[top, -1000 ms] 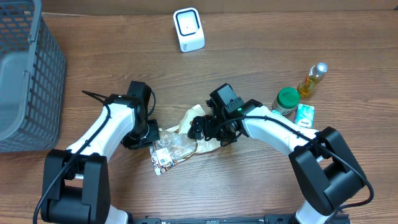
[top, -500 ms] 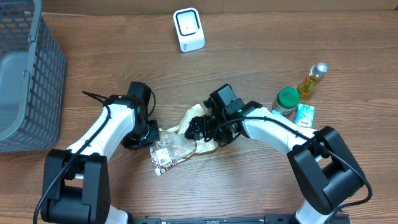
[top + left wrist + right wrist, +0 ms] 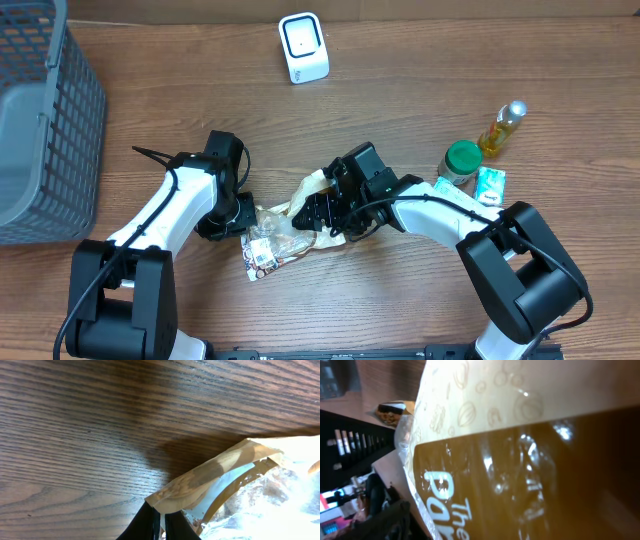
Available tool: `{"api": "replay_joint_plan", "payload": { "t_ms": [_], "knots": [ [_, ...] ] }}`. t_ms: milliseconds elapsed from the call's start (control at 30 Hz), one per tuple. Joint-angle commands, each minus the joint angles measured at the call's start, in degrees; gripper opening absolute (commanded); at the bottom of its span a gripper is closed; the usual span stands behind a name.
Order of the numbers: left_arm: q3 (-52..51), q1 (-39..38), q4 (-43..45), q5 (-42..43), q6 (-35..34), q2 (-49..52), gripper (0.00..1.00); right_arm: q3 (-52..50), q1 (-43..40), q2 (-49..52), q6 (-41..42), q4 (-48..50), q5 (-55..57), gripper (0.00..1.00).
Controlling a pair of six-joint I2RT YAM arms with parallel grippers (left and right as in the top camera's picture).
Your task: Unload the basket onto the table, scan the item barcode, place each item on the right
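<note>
The item is a crinkly snack bag [image 3: 285, 232], clear and tan with brown print, lying on the wooden table between the two arms. My left gripper [image 3: 243, 216] is shut on the bag's left edge. In the left wrist view the black fingertips [image 3: 150, 521] pinch the tan flap [image 3: 210, 472]. My right gripper [image 3: 318, 212] sits low over the bag's right end, touching it. The bag's brown printed face [image 3: 530, 460] fills the right wrist view and hides the jaws. The white barcode scanner [image 3: 303, 47] stands at the back of the table.
A grey mesh basket [image 3: 45, 120] fills the left side. On the right stand a small oil bottle [image 3: 503, 126], a green-lidded jar [image 3: 461, 161] and a small green-and-white packet [image 3: 490, 184].
My right gripper has slid left and down onto the bag's right end, and its fingers have drawn closer together. The left arm has held still with the bag's edge.
</note>
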Motion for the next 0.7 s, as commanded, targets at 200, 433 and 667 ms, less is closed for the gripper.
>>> {"api": "replay_joint_plan", "payload": {
  "t_ms": [200,433,667],
  "knots": [
    [-0.6,0.0,0.2,0.9,0.0,-0.8,0.11,-0.8,0.3,0.5,0.1,3.8,-6.9,0.65],
    [-0.6,0.0,0.6,0.9,0.0,-0.8,0.11,-0.8,1.7,0.5,-0.1,6.9,-9.7,0.50],
    [-0.6,0.0,1.0,0.9,0.0,-0.8,0.11,-0.8,2.5,0.5,-0.1,7.0,-7.5,0.50]
  ]
}}
